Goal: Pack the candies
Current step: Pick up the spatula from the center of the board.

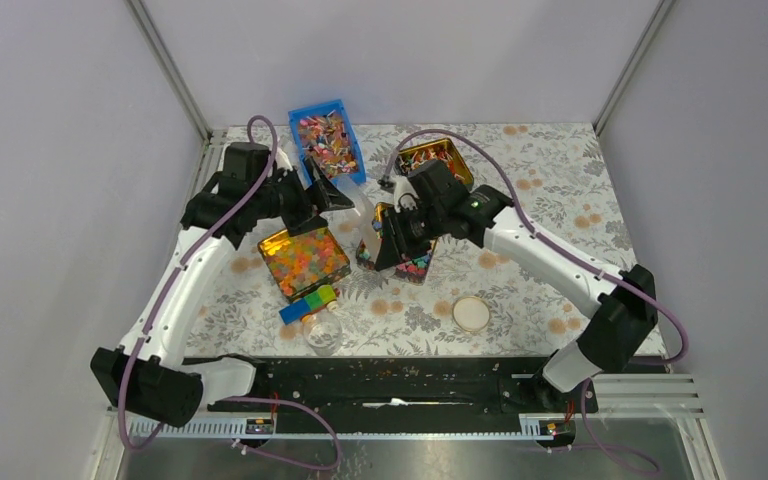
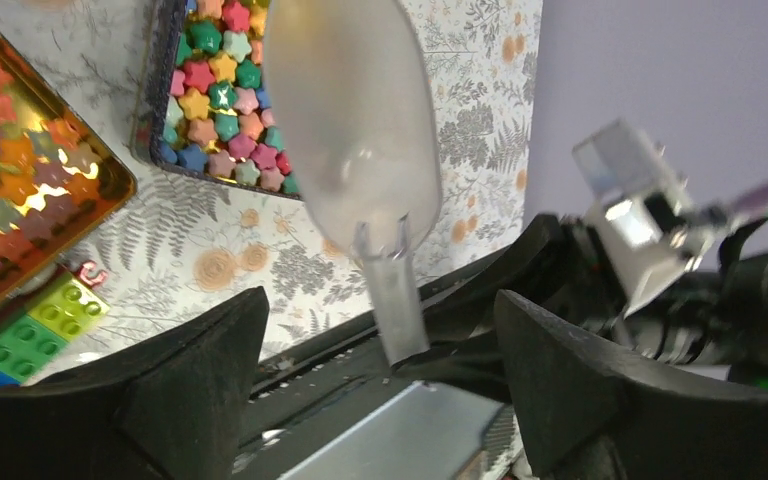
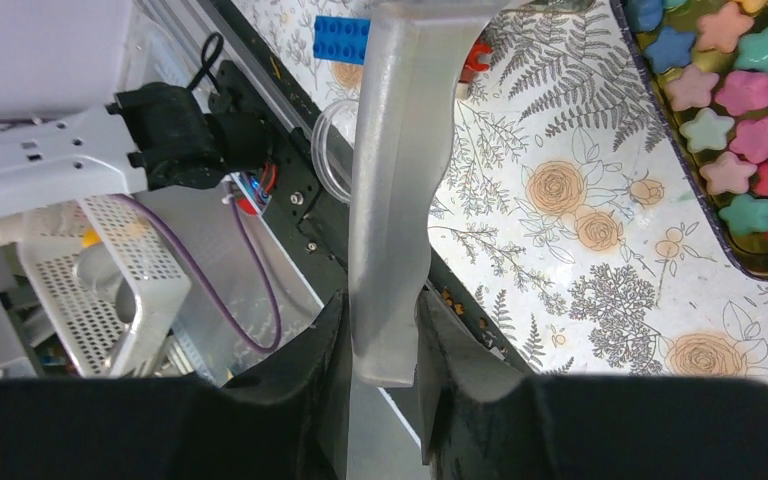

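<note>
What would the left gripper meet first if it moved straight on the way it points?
Probably the translucent scoop, whose handle stands beyond the left gripper's open fingers; the right gripper holds it. Depth is hard to judge.

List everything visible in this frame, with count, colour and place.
candies: many; pink, green, blue, yellow, orange stars; in the dark tin
dark tin: one; mid-table
scoop: one; translucent white; over the dark tin
near gold tin: one; orange-pink pieces inside; left of the dark tin
far gold tin: one; orange-yellow pieces inside; far side
blue bin: one; far side
wrapped candies: many; mixed colours; in the blue bin
blocks: one row; blue, green, yellow-green; near side
clear jar: one; near edge
round lid: one; cream; near right
table: floral cover
left gripper: open and empty
right gripper: clamped on the scoop handle
</note>
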